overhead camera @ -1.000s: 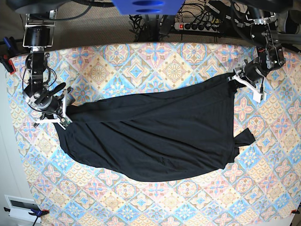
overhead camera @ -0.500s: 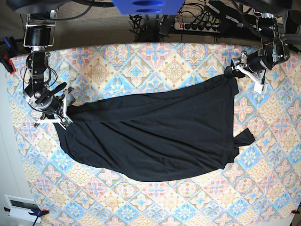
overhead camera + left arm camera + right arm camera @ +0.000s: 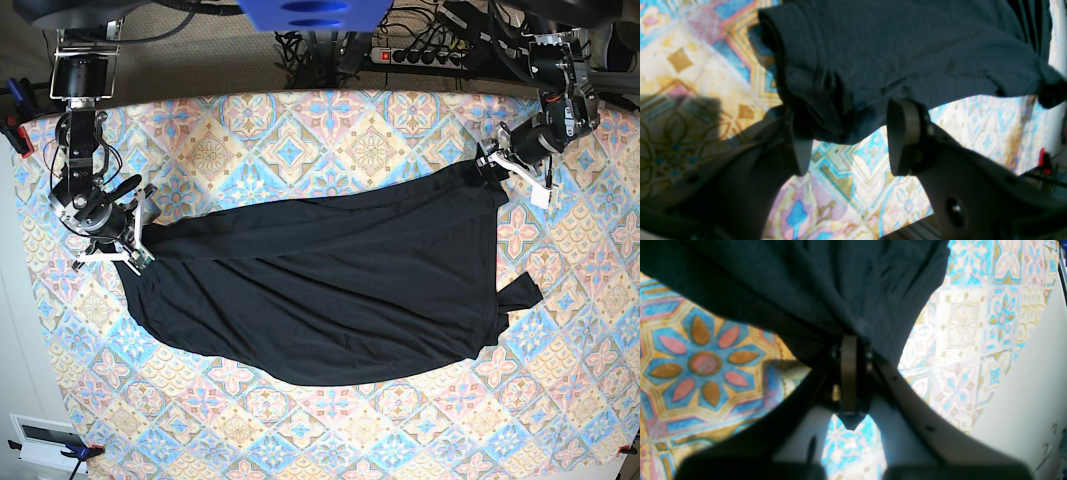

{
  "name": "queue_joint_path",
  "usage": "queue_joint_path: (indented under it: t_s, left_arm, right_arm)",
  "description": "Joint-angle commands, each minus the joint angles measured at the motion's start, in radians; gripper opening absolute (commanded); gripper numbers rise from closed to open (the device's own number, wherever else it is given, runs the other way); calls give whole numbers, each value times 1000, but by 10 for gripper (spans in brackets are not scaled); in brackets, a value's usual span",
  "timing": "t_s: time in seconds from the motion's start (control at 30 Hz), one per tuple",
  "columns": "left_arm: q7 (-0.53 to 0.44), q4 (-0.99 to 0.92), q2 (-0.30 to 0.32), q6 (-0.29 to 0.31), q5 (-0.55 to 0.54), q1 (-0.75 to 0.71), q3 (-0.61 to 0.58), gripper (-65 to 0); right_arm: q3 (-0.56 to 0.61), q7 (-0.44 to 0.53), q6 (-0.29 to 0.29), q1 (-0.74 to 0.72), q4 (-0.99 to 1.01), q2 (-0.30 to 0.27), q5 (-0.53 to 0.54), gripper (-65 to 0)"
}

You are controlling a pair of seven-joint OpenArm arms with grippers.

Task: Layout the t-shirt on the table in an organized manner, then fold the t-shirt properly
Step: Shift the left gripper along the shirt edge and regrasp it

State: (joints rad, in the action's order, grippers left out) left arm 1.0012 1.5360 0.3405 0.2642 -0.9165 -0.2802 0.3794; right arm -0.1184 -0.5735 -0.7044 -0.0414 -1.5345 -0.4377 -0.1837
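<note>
Base and wrist views show left hand (image 3: 846,140) spread, right hand (image 3: 849,373) pinching t-shirt (image 3: 330,280).

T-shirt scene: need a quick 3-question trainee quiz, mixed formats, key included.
1. True or false: the right end effector is shut on the t-shirt.
2. The left end effector is: A) clamped on fabric B) open, a shirt corner lying between its fingers C) out of view.
3. Fill in: in the base view, the shirt lies spread on the patterned ____.

Key: 1 true; 2 B; 3 table.
</note>
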Motion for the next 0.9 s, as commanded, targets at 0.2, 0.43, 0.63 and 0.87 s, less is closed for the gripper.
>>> queue_joint_path:
  t_s: [0.2, 0.43, 0.63, 0.87]
  left_arm:
    - [38, 1, -31, -7, 104, 45, -47, -537]
    - [40, -42, -39, -6, 133, 52, 31, -650]
    - [40, -41, 12, -4, 133, 46, 96, -650]
    - [40, -41, 119, -4, 133, 43, 117, -650]
  right_arm:
    - [-8, 13, 6, -16, -21, -20, 5, -650]
    - [-8, 10, 6, -16, -56, -20, 5, -650]
    - [-8, 5, 6, 34, -108, -20, 5, -650]
    - [-8, -16, 6, 133, -174, -20, 5, -650]
